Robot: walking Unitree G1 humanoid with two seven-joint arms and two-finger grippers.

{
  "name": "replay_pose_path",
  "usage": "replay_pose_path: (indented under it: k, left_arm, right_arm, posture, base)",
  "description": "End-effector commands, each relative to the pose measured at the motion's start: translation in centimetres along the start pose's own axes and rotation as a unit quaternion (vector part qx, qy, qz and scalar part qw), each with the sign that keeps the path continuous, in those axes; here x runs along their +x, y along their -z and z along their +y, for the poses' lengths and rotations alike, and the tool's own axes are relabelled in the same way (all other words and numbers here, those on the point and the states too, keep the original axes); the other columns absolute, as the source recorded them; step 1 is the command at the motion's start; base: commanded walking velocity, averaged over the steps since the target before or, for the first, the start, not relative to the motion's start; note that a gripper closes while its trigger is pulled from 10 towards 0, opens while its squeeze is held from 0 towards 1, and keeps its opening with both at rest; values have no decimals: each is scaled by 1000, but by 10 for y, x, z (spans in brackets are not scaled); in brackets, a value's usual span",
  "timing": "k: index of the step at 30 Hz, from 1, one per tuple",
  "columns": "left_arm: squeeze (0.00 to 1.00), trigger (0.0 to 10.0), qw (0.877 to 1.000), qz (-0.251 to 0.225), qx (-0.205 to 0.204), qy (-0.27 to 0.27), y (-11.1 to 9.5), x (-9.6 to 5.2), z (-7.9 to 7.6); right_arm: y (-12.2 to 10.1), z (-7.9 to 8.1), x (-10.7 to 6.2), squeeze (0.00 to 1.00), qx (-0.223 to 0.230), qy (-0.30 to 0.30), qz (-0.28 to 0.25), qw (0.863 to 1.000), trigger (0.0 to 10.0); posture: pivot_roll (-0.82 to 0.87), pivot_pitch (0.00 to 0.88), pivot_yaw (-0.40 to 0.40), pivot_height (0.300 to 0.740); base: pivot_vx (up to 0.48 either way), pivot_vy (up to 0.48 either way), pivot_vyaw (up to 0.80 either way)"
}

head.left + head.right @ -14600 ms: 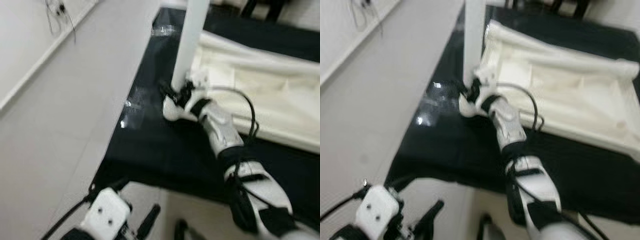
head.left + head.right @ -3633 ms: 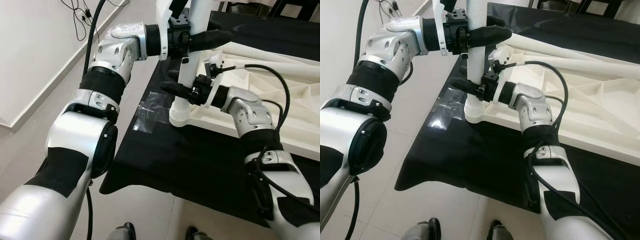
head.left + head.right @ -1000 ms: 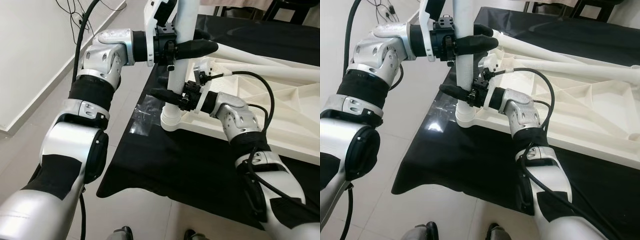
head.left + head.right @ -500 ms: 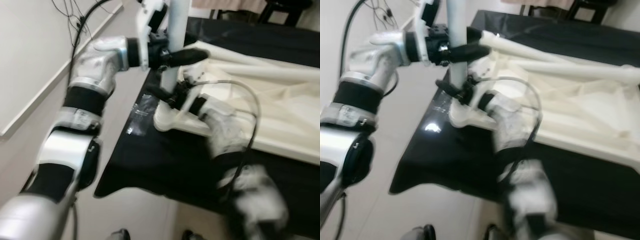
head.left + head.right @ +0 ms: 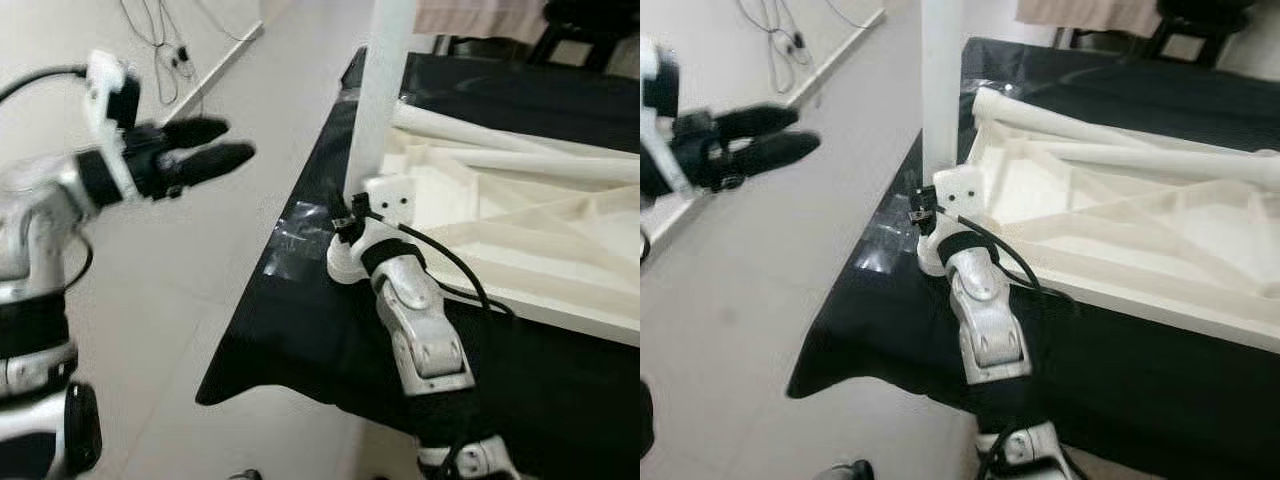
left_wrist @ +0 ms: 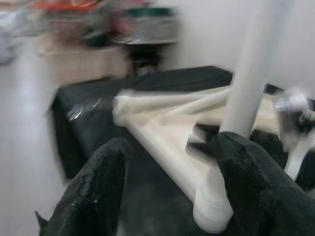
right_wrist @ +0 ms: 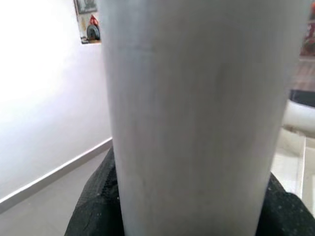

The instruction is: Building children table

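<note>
A white table leg stands upright at the near left corner of the upturned white tabletop, which lies on a black cloth. My right gripper sits low at the leg's foot. In the right wrist view its black fingers press on both sides of the leg. Well left of the leg, over the floor, my left gripper hangs open and holds nothing. The left wrist view has the leg beyond its spread fingers.
The cloth-covered surface ends in an edge just left of the leg, with pale floor beyond it. A clear plastic scrap lies near the leg's foot. Cables trail along the wall. Dark furniture stands behind.
My left gripper has let go of the upper leg and swung away left over the floor, now open. The right gripper stays at the leg's foot. The camera has shifted.
</note>
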State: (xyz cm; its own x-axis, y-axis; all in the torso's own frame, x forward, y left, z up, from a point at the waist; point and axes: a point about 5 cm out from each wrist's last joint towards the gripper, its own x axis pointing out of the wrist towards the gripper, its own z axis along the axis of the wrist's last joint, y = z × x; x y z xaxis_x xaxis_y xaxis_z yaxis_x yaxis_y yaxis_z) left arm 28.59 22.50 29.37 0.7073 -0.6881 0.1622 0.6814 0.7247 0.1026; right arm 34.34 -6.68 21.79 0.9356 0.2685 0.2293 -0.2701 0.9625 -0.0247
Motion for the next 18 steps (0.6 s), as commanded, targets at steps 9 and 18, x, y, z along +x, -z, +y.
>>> replay_pose_path:
  k: [9,18]
  left_arm:
    - [0,10000,991,82,-58,-83,69,-28,-47]
    - [0,10000,988,96,-77,-94,94,-21,-86]
  right_arm:
    - [3,35,-12,1000,131,-69,21,989,10000]
    - [-11,24,-3,0,103,-309,-41,945,10000]
  posture:
    - [113,125,-4,740]
    - [127,78,-25,740]
  base:
    - [0,0,0]
    - [0,0,0]
